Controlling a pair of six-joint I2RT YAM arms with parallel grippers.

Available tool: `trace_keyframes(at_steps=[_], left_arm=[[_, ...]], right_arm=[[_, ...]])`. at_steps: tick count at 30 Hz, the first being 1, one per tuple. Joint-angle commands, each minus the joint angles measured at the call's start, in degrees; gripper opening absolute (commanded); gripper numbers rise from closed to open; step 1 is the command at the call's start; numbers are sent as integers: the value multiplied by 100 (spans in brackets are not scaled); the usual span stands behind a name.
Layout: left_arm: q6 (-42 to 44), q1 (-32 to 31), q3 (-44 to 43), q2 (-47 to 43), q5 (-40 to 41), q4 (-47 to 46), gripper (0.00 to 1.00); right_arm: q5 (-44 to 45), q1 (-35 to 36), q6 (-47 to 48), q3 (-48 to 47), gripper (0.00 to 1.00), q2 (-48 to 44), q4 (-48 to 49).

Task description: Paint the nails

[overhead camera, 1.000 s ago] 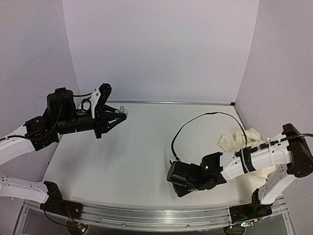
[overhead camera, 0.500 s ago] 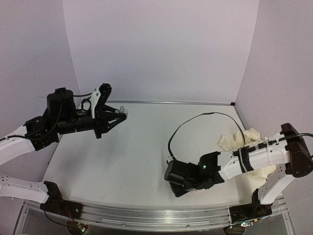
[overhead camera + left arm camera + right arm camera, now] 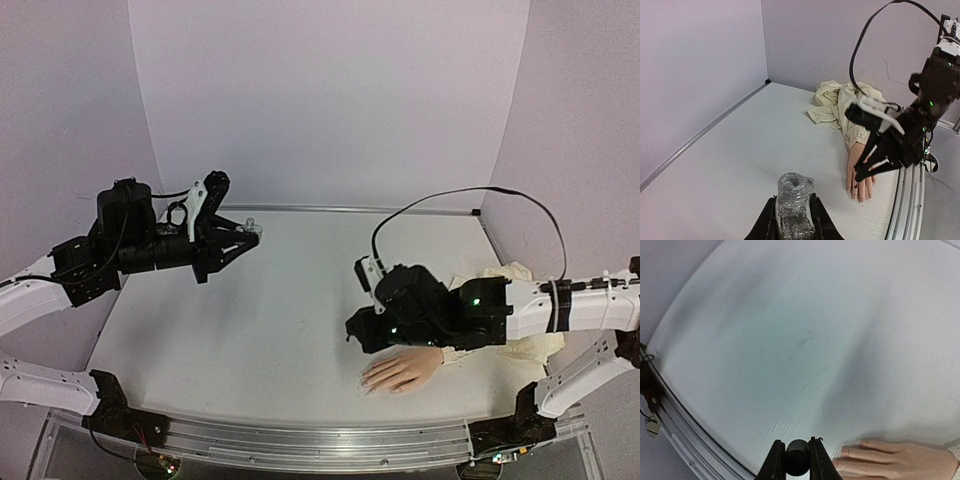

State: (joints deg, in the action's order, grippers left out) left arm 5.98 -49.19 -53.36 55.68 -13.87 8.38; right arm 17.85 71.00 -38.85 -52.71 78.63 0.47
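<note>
Down at the front right of the white table, just behind the metal rail: a life-size, skin-coloured mannequin hand, palm down, fingers together and pointing toward the left arm's side, wrist running back into a crumpled cream sleeve bunched near the right wall. Seen from the right wrist, lying flat along the lower edge of the view, with nails small, pale pink and barely set off from the skin around them; from overhead, too tiny to make out. Poised directly above the knuckles and close to them, right gripper, fingers pinched together on a small black cap and angled down toward the tabletop just beyond the fingertips. Held high and well apart over the table's far left, left gripper, clamped tight around a clear bottle, upright, mouth open at the top, glass catching the light. Viewed from that left wrist, mannequin hand and sleeve stretched in one line along the rail, with the right arm's black fingers over it.
</note>
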Motion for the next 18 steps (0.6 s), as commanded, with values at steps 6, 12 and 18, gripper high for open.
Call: trace_keyframes(at_steps=[6, 12, 18], left_arm=[[568, 15, -597, 145, -439, 431, 0], [1013, 15, -95, 100, -686, 430, 0], [1046, 1, 107, 186, -734, 375, 0]], right_arm=[[-2045, -1562, 1349, -416, 0, -370, 1790], [-2973, -1683, 1755, -1276, 0, 5, 2057], [-4240, -1678, 1898, -1621, 0, 204, 2472]])
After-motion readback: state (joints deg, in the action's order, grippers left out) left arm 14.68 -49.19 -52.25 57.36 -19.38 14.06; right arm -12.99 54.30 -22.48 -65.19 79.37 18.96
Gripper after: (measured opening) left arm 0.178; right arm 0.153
